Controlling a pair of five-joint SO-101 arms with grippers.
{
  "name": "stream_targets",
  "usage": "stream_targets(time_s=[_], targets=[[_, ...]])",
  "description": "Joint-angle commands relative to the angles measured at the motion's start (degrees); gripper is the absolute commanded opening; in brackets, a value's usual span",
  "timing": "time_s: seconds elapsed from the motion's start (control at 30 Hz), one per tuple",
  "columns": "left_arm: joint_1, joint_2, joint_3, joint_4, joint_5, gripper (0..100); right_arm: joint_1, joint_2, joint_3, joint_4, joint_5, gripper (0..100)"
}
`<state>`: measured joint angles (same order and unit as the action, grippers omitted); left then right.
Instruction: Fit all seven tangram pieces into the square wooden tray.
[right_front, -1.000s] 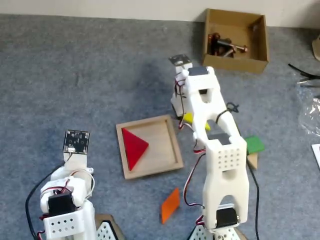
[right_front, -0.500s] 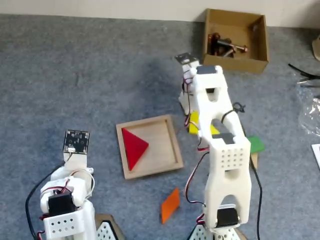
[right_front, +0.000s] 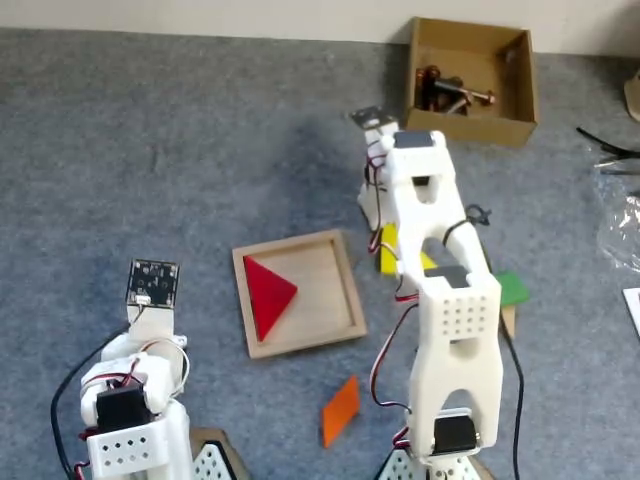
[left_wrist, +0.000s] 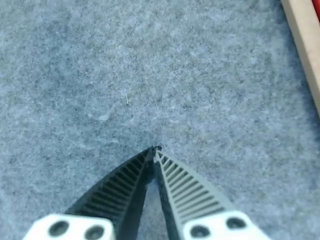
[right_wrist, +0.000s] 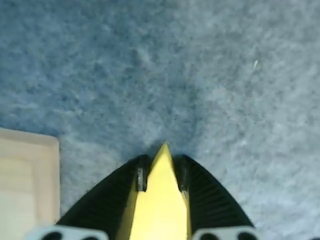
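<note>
The square wooden tray (right_front: 335, 290) lies mid-table with a red triangle (right_front: 266, 294) in its left half. My right gripper (right_wrist: 162, 156) is shut on a yellow piece (right_wrist: 161, 200), whose tip pokes out between the black fingers (right_wrist: 212, 202) just above the carpet. From above, the yellow piece (right_front: 388, 246) shows under the right arm, just right of the tray. An orange piece (right_front: 341, 409) lies in front of the tray. Green (right_front: 511, 288) and tan (right_front: 507, 321) pieces sit right of the arm. My left gripper (left_wrist: 156, 149) is shut and empty over bare carpet, left of the tray.
A cardboard box (right_front: 520, 95) with small objects stands at the back right. A plastic bag (right_front: 622, 232) and cables lie at the right edge. The tray's corner (right_wrist: 27, 172) shows beside the right gripper, and its rim (left_wrist: 302, 45) shows in the left wrist view.
The right arm shifted a little right and toward the back, carrying the yellow piece away from the tray's edge, then held still. The left arm has not moved.
</note>
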<state>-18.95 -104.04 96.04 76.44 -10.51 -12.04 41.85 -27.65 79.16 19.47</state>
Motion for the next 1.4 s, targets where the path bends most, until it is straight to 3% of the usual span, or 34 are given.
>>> stream_targets(time_s=[0.0, 0.2, 0.47, 1.07, 1.37], targets=[[-1.0, -0.3, 1.1, 0.1, 0.1, 1, -0.7, -2.3, -4.1, 3.6, 0.5, 7.0], [-1.0, -0.3, 1.1, 0.1, 0.1, 1, -1.5, -4.4, -7.1, 9.0, 0.8, 8.6], [-1.0, -0.3, 1.1, 0.1, 0.1, 1, -1.4, -4.4, -7.1, 10.9, 1.1, 26.1], [-0.7, -0.3, 1.1, 0.2, 0.2, 1, -1.4, -4.9, -7.4, 21.6, 9.9, 26.1], [-0.7, -0.3, 1.1, 0.2, 0.2, 1, -1.7, -17.0, -2.9, 21.6, 9.9, 26.1]])
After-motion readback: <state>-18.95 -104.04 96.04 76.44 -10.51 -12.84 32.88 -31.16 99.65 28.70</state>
